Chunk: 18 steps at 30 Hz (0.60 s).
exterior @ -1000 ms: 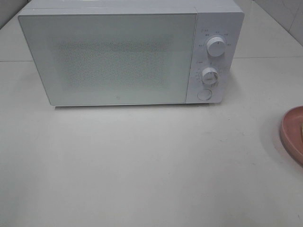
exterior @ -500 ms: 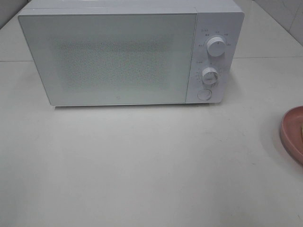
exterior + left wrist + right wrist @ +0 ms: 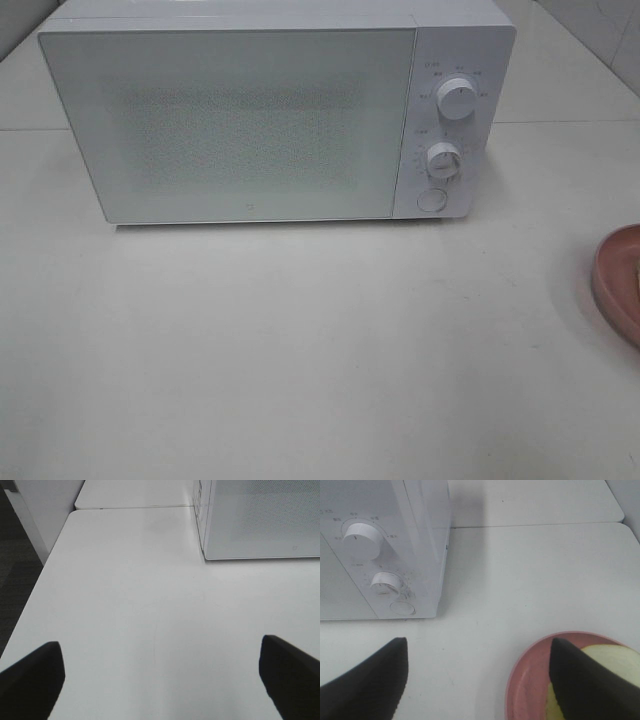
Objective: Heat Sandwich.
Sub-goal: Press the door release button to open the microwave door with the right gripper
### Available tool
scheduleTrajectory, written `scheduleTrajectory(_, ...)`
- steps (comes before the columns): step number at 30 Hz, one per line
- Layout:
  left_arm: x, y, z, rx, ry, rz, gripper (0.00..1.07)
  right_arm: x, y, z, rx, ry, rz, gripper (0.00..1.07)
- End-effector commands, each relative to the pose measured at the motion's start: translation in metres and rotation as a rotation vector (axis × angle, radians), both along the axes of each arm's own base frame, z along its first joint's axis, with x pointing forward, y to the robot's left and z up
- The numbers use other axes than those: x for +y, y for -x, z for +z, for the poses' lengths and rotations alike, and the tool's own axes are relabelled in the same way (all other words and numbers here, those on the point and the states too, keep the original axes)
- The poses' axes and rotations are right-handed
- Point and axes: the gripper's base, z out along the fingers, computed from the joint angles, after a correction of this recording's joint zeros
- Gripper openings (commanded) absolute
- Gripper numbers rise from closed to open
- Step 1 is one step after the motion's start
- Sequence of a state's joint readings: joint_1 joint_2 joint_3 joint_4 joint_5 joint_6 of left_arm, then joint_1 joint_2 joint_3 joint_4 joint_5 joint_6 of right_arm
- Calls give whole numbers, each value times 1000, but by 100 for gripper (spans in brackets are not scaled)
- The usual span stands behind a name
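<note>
Opening stage of heating the sandwich, as judged. The white table [image 3: 300,350] lay mostly bare in front of the microwave [image 3: 240,120], whose door stood closed. That left ample room for a door swing and for both arms. The pink plate [image 3: 525,685] sat far to the right, well apart from the microwave, and on it lay the sandwich [image 3: 615,662], partly hidden. The left gripper [image 3: 160,642] hung spread and empty over bare table, near the left edge and its drop. The right gripper [image 3: 477,642] hung spread, holding nothing, one finger above the plate. The next move probably called for reaching for the sandwich with the right gripper.
</note>
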State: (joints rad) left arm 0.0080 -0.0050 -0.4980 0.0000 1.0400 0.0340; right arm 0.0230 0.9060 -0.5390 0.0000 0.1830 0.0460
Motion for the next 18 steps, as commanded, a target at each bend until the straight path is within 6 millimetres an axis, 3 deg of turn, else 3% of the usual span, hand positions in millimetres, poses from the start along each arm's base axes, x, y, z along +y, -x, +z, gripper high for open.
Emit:
scheduleTrajectory(1, 0, -1, 0, -1, 4, -4, 106, 0, -9, -5, -72, 19, 11, 76)
scheduleTrajectory(12, 0, -1, 0, -1, 4, -4, 106, 2, -24, -48, -225, 7, 17, 72)
scheduleTrajectory(18, 0, -1, 0, -1, 4, -4, 106, 3, -22, -73, -249, -9, 12, 71)
